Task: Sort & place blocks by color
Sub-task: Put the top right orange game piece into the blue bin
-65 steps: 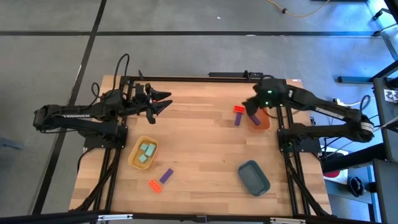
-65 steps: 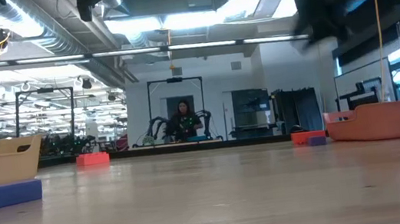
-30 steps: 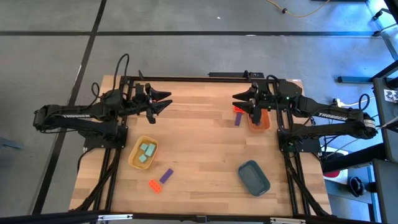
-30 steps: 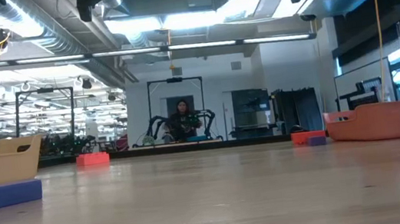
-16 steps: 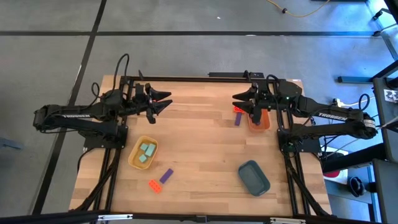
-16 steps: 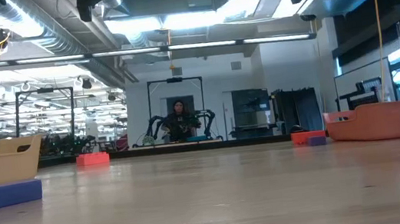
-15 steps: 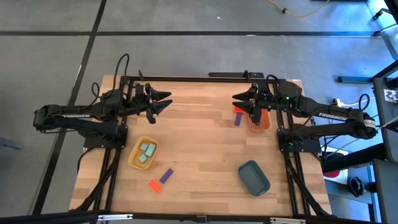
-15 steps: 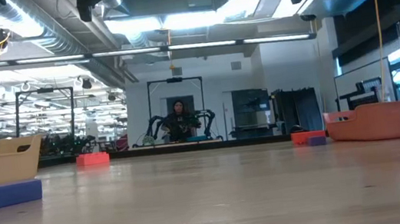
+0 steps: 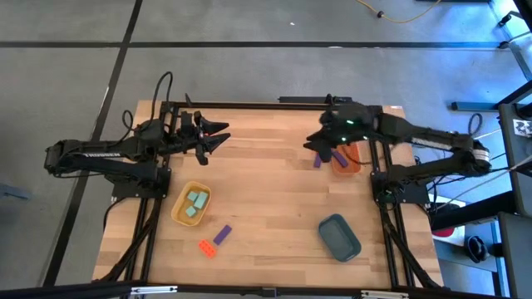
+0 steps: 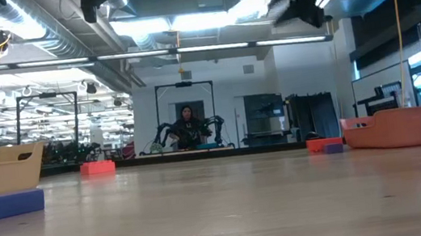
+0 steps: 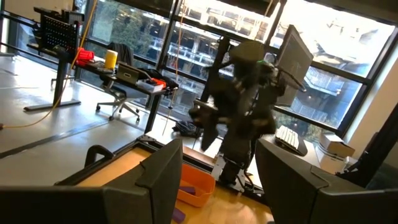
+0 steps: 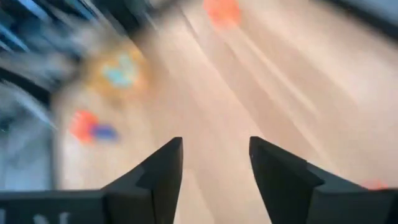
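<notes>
While my right gripper (image 9: 314, 143) hangs open and empty beside the orange tray (image 9: 349, 159), the purple block (image 9: 318, 161) lies just below it, nearer than my left gripper (image 9: 221, 135), also open.

Bright ceiling strip lights; right wrist view smeared by motion blur, high view evenly lit

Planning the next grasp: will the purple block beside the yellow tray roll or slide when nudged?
The purple block looks oblong and flat-sided, so it probably slides rather than rolls. It seems small and light, so a nudge may spin it. It lies close to the red-orange block, which it might bump.
</notes>
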You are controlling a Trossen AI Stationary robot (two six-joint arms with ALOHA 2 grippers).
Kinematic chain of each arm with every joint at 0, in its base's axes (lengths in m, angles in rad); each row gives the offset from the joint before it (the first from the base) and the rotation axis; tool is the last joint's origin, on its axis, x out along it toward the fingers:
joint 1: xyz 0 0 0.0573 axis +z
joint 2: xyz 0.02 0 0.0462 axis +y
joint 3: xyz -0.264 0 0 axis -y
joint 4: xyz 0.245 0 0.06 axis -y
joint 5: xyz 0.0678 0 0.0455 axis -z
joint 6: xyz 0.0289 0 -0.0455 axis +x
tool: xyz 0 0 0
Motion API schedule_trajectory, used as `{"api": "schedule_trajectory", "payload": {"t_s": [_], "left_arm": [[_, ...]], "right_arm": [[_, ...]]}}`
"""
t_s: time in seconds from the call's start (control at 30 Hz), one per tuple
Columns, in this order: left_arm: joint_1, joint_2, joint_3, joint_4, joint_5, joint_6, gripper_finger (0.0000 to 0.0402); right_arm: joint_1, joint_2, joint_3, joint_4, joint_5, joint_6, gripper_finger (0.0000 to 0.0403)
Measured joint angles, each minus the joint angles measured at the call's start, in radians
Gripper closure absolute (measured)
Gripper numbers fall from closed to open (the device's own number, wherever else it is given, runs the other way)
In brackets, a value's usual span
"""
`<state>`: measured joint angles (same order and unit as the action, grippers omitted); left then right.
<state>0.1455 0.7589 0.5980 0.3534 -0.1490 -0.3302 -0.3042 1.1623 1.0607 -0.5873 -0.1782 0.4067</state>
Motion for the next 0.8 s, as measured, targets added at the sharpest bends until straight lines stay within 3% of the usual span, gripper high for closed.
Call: {"api": "schedule_trajectory", "payload": {"t_s": [0.1,0.2,0.43,0.63,0.8], "left_arm": [[0.0,0.0,0.0,0.0,0.0,0.0,0.0208],[0.0,0.0,0.0,0.0,0.0,0.0,0.0208],[0.0,0.0,0.0,0.0,0.0,-0.001,0.0208],[0.0,0.0,0.0,0.0,0.0,0.0,0.0207],[0.0,0.0,0.0,0.0,0.001,0.0,0.0208]], "right_arm": [[-0.045,0.14,0.113,-0.251,0.026,-0.104,0.0214],[-0.089,0.273,0.166,-0.374,0.052,-0.244,0.0214],[-0.135,0.497,0.179,-0.437,0.109,-0.439,0.0207],[-0.16,0.628,0.179,-0.443,0.258,-0.499,0.0206],[-0.189,0.689,0.179,-0.431,0.265,-0.498,0.0205]]}}
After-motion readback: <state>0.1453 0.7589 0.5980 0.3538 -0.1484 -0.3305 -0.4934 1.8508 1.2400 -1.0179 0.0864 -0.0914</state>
